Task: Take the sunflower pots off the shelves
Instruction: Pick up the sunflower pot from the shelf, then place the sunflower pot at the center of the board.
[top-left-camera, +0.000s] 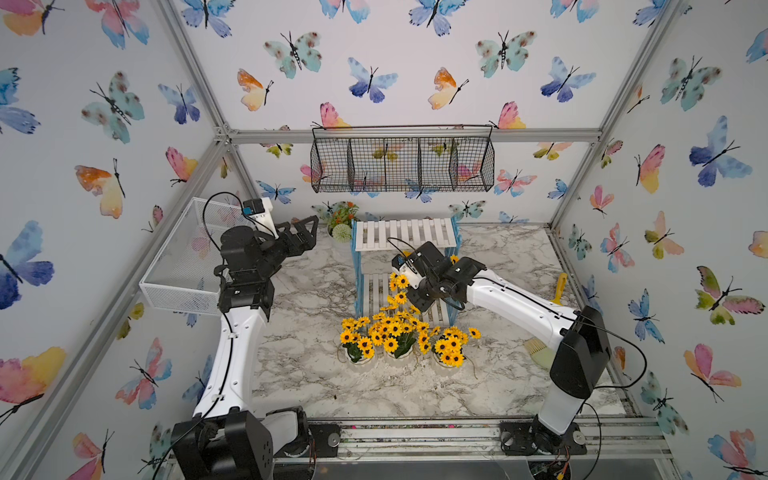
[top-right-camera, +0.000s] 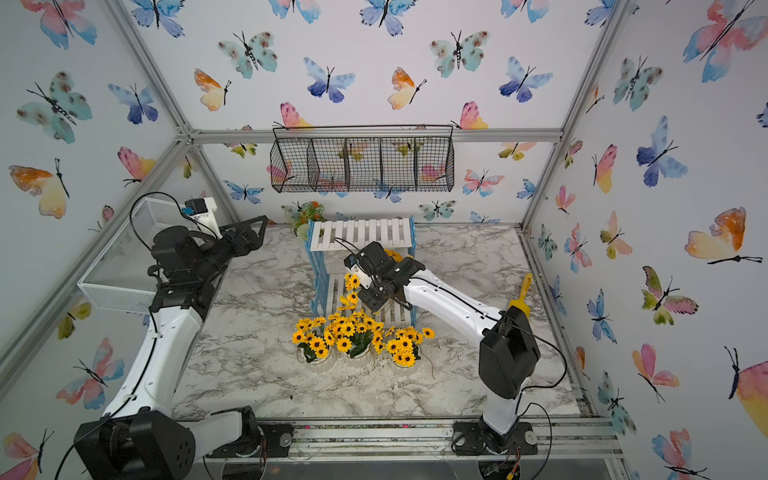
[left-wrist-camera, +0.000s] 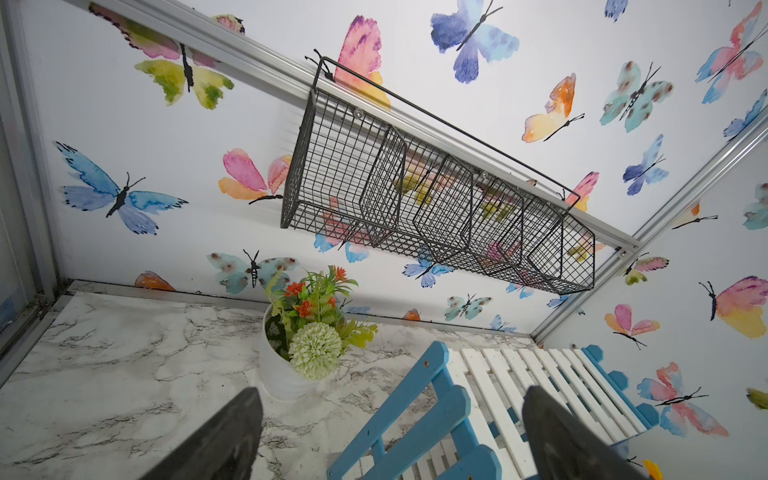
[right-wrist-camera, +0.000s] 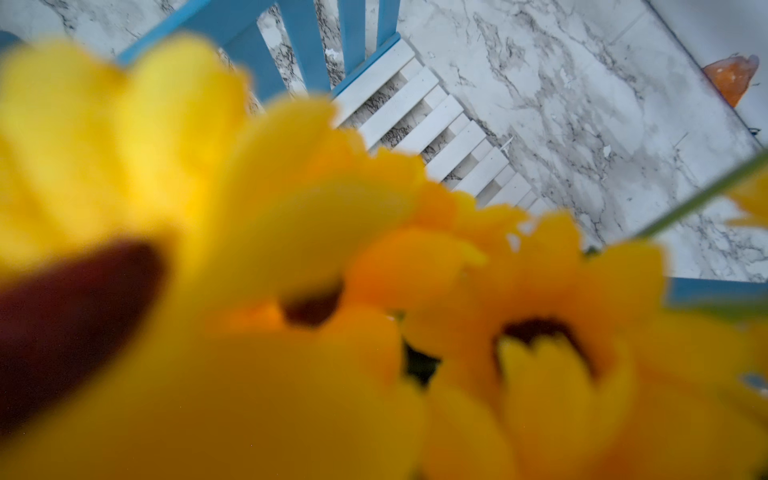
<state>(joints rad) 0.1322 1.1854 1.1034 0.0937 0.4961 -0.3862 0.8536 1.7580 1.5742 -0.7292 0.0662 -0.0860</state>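
Three sunflower pots (top-left-camera: 357, 351) (top-left-camera: 397, 338) (top-left-camera: 449, 351) stand in a row on the marble table in front of the shelves (top-left-camera: 405, 235). A further sunflower pot is in my right gripper, and only its flowers (top-left-camera: 400, 283) show beside my right wrist. My right gripper (top-left-camera: 419, 306) is carrying that pot. Blurred yellow petals (right-wrist-camera: 291, 291) fill the right wrist view and hide its jaws. My left gripper (left-wrist-camera: 395, 440) hangs open and empty by the left end of the shelves' top tier (left-wrist-camera: 519, 386), which is bare.
A white pot with orange-red flowers (left-wrist-camera: 291, 370) stands at the back, left of the shelves. A black wire basket (top-left-camera: 401, 160) hangs on the back wall. A white mesh basket (top-left-camera: 187, 257) sits at the left edge. A pale green brush and a yellow-handled tool lie at the right.
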